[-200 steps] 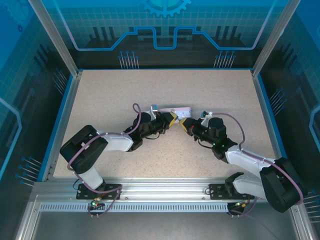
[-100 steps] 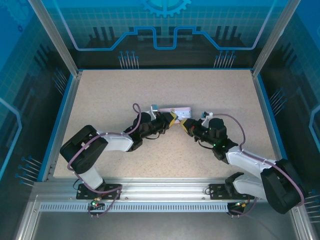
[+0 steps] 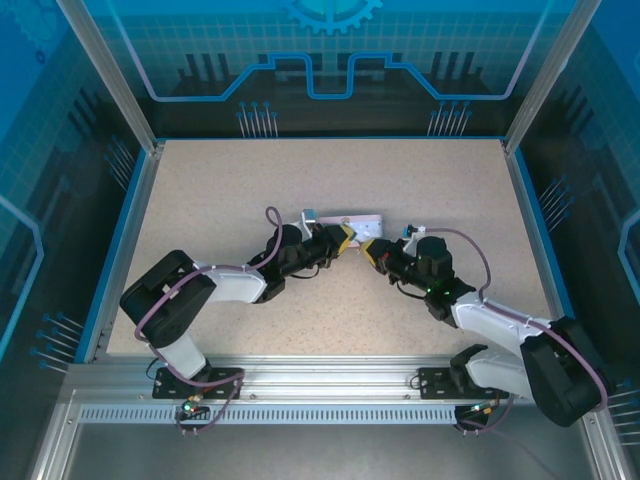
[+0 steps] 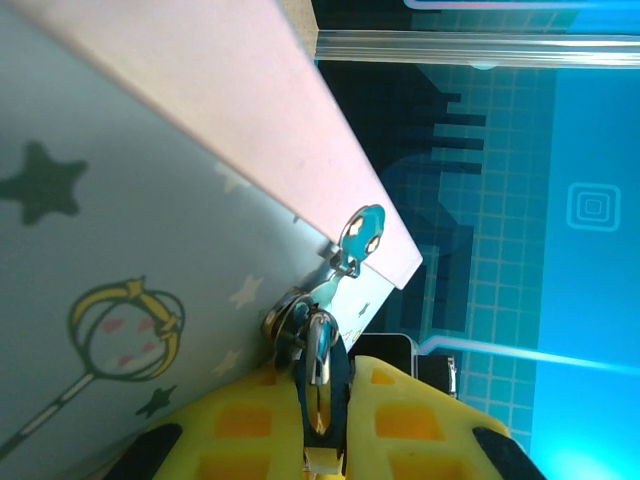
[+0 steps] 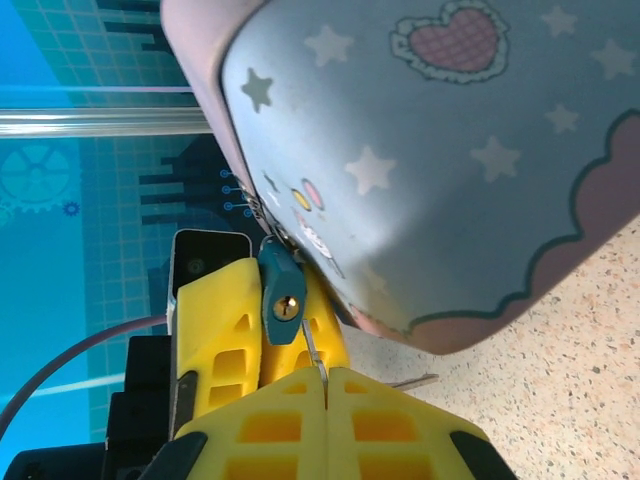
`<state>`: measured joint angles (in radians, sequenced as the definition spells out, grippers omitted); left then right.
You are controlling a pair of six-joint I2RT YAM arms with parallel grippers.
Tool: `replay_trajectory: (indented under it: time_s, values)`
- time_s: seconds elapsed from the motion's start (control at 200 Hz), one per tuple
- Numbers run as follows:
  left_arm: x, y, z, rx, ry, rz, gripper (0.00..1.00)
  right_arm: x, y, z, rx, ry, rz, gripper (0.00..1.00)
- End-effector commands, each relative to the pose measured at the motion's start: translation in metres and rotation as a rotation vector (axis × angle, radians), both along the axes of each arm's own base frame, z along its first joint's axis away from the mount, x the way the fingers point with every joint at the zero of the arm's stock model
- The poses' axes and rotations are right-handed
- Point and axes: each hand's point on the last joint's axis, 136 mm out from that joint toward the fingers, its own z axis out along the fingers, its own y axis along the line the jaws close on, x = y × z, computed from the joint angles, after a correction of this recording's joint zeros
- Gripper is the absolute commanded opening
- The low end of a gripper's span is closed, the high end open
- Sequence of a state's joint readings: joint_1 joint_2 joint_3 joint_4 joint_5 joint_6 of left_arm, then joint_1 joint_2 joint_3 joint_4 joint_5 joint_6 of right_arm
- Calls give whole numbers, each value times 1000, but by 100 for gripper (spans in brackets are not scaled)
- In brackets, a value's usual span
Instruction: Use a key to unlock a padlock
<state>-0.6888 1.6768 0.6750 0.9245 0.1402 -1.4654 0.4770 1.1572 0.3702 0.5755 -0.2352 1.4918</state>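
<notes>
Top external, scanning from the left: finds the left arm (image 3: 225,283) bent inward over the speckled table (image 3: 250,180), with the left gripper (image 3: 345,238) at the near side of the pale tin box (image 3: 350,217) mid-table. Finds the right gripper (image 3: 368,249) just beside it, tips nearly meeting, and the right arm (image 3: 490,320) running back toward the lower right. Left wrist: shows yellow fingers (image 4: 250,430) pinched almost together on the padlock (image 4: 312,335), hanging from the small hasp (image 4: 360,232) at the tin's corner. Right wrist: shows the padlock's keyhole end facing the camera, against the tin's edge, clamped between the left fingers. Below it, right jaws fully closed on the key (image 5: 314,358), a thin sliver poking up just under the keyhole; cannot tell whether touching.
</notes>
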Motion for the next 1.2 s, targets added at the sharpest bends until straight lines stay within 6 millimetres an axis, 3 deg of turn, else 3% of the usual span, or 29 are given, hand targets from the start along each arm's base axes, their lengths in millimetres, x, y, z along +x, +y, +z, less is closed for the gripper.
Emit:
replay_trajectory:
  time_s: [0.0,0.45,1.196]
  values:
    - [6,-5,42,-86,-112,-17,0,7,2,8,-7,-34,-4,0]
    - [7,-6,39,-83,-106,-20,0,7,2,15,1,-47,1,0]
    - [7,-6,39,-83,-104,-15,0,4,-3,5,-14,-29,-9,0]
